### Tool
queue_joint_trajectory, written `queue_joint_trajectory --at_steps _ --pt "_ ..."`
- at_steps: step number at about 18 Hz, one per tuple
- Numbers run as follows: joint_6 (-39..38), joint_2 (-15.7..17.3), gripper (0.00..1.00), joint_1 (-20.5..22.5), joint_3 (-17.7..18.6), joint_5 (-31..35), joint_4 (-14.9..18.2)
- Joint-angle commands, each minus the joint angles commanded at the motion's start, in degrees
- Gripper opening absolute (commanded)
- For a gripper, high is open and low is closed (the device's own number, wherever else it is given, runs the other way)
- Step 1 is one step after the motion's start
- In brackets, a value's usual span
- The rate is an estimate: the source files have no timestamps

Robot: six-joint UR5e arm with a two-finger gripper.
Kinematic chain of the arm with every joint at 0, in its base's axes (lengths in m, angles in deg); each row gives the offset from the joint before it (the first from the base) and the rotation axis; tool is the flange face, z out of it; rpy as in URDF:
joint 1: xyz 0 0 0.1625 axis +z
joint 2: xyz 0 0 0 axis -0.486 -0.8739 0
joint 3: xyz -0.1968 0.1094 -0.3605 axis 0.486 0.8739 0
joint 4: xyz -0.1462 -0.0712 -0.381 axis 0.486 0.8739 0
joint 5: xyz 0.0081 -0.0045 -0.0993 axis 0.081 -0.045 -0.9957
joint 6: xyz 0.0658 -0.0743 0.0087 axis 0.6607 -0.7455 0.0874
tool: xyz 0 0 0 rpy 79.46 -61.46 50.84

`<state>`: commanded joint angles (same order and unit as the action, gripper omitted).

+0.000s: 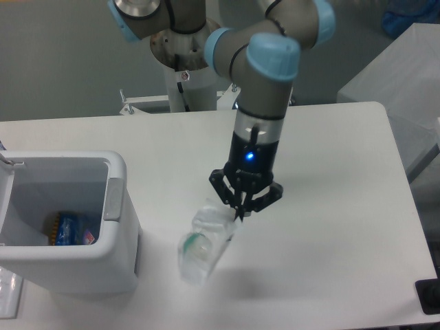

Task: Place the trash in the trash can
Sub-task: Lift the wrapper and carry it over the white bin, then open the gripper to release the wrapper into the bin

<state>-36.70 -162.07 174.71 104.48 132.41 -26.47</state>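
Gripper (239, 212) is pointing down at a slant over the middle of the table, fingers drawn in narrow and pinched on the upper end of the clear bottle (205, 242). The bottle hangs tilted, low end toward the camera, a shadow on the table (330, 206) under it, so I judge it's held well above the table. It sits just right of the trash can (103, 237), near but not touching its wall. The can is at the left front of the table, open top, with a grey strip (113, 199) on the right-side rim. Inside, at the bottom, there's a blue packet (72, 229) with some orange and pink on it. I don't see the white wrapper anywhere on the table; hidden or already in, can't say. Step in hand reads as carrying the bottle to the can. To do it well: lift high enough that the dangling low end clears the thick rim, since the grip is on one end and the bottle will swing; move left slowly, centre over the opening rather than the rim edge, then release. The crushed plastic is slippery and soft, so the pinch could slide off mid-carry. Writing: nothing legible. The bottle shows a greenish patch, possibly a label, too blurred to read. The packet's print is unreadable too.
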Motion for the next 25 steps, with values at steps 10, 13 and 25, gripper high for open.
queue_joint_trajectory --at_steps 10,13,25 --pt "-4.5 6.4 0.00 -8.8 0.0 -0.2 -0.1" --pt "2.7 8.4 0.00 -13.0 2.8 0.2 -0.2" --pt "25.2 8.1 0.00 -20.8 6.8 1.9 -0.1"
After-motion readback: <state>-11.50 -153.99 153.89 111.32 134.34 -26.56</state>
